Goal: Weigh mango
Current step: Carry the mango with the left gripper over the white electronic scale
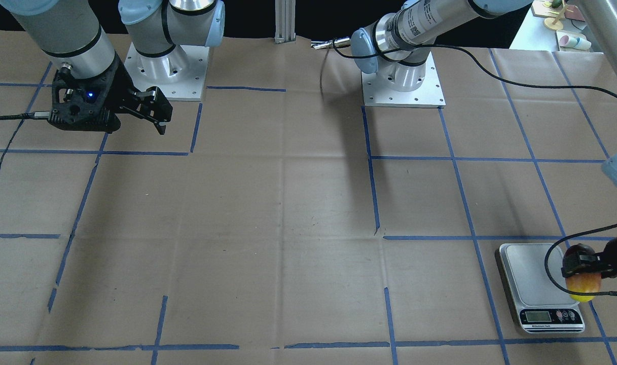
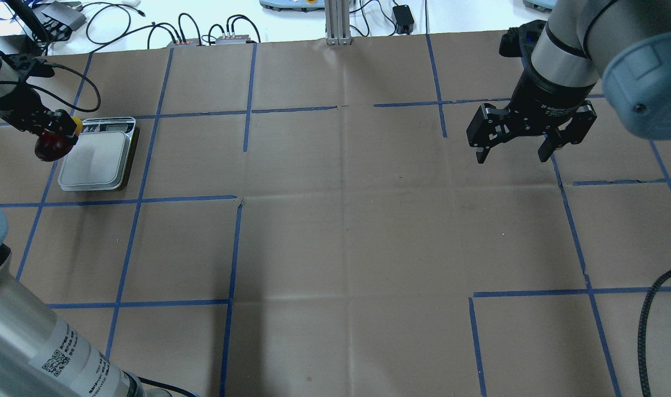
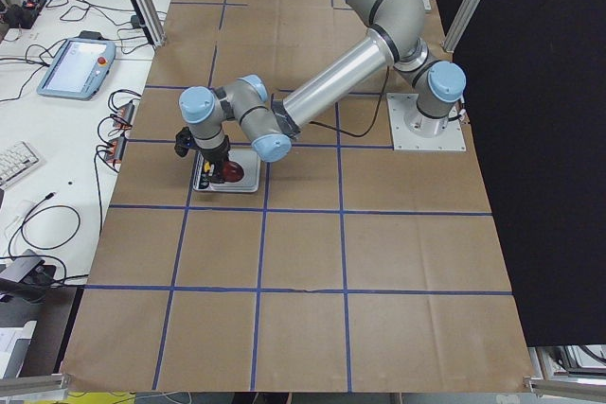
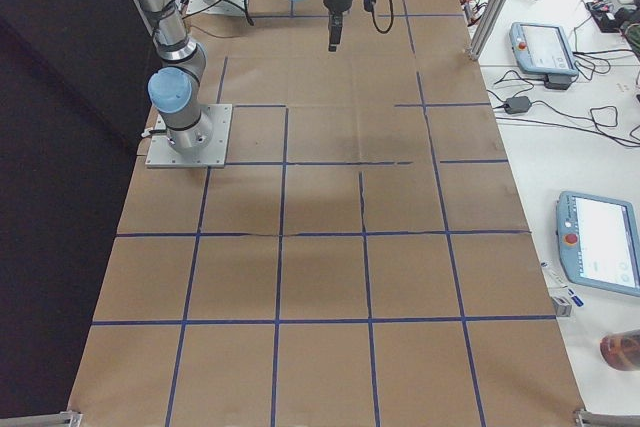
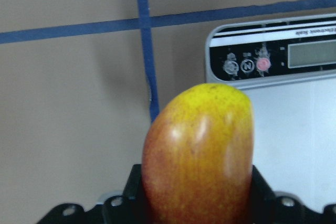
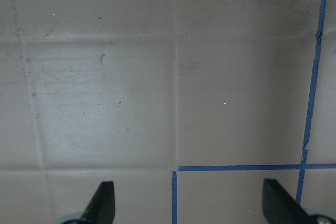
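Note:
The mango (image 1: pixel 583 286), dark red fading to yellow, is held in my left gripper (image 1: pixel 582 266), which is shut on it. It hangs over the outer edge of the silver kitchen scale (image 1: pixel 526 271). In the overhead view the mango (image 2: pixel 53 146) and left gripper (image 2: pixel 54 128) sit at the scale's (image 2: pixel 95 160) left edge. In the left wrist view the mango (image 5: pixel 202 150) fills the middle, with the scale's display panel (image 5: pixel 273 59) beyond it. My right gripper (image 2: pixel 511 154) is open and empty, far off on the other side, above bare paper (image 6: pixel 190 205).
Brown paper with blue tape lines (image 2: pixel 236 248) covers the table. The arm bases (image 1: pixel 402 81) are bolted at the robot's side. A black cable (image 1: pixel 554 263) loops over the scale beside the mango. Cables and teach pendants (image 4: pixel 545 47) lie on the bench beyond the table.

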Robot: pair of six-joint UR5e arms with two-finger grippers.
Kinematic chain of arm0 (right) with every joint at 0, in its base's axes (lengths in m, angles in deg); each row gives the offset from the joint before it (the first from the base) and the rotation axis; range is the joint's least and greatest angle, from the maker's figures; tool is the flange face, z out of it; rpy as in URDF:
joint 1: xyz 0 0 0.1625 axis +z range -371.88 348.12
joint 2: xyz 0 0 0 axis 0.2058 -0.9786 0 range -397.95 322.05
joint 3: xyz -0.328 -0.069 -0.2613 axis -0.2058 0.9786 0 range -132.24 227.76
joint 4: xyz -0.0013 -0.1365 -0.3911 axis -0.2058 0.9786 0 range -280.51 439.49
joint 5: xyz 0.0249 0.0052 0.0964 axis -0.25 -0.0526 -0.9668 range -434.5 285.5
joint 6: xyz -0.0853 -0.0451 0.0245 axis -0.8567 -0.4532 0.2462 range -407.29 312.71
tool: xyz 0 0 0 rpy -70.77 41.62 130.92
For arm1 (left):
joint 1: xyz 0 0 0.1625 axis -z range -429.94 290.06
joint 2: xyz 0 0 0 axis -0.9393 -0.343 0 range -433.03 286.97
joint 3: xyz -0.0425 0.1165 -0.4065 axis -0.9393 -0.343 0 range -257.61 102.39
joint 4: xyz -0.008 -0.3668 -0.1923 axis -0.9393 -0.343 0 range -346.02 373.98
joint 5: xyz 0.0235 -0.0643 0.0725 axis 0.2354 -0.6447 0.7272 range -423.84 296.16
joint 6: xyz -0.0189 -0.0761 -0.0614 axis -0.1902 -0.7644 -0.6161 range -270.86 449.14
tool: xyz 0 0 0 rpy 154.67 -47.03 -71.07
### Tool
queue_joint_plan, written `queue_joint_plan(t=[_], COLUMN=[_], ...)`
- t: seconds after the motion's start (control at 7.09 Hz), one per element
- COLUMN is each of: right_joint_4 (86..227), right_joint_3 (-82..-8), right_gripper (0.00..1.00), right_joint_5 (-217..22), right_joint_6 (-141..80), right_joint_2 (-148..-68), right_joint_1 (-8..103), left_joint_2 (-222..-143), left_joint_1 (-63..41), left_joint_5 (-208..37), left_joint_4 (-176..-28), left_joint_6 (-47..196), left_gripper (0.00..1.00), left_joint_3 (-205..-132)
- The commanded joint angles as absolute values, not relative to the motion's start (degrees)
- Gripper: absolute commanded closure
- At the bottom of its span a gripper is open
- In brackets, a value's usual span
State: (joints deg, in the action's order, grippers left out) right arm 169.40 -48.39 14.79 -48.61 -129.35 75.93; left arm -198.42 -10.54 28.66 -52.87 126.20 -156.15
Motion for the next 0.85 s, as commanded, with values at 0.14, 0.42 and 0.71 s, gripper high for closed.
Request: queue_joint_plan(t=[0.14, 0.42, 0.71], right_joint_4=[169.40, 169.40, 169.40], right_joint_3=[-48.39, -48.39, -48.39], right_gripper=[0.00, 0.00, 0.00], right_joint_5=[14.79, 14.71, 14.79], right_joint_6=[-48.61, -48.61, -48.61], right_joint_2=[-129.35, -129.35, -129.35], right_joint_1=[75.93, 75.93, 75.93], left_joint_2=[-197.57, -197.75, -197.57], left_joint_1=[-9.73, -9.56, -9.56], left_joint_5=[28.71, 28.54, 28.45], left_joint_4=[-51.67, -48.10, -47.45], left_joint_6=[122.54, 122.53, 122.45], left_gripper=[0.91, 0.52, 0.09], left_joint_3=[-161.28, -161.45, -161.37])
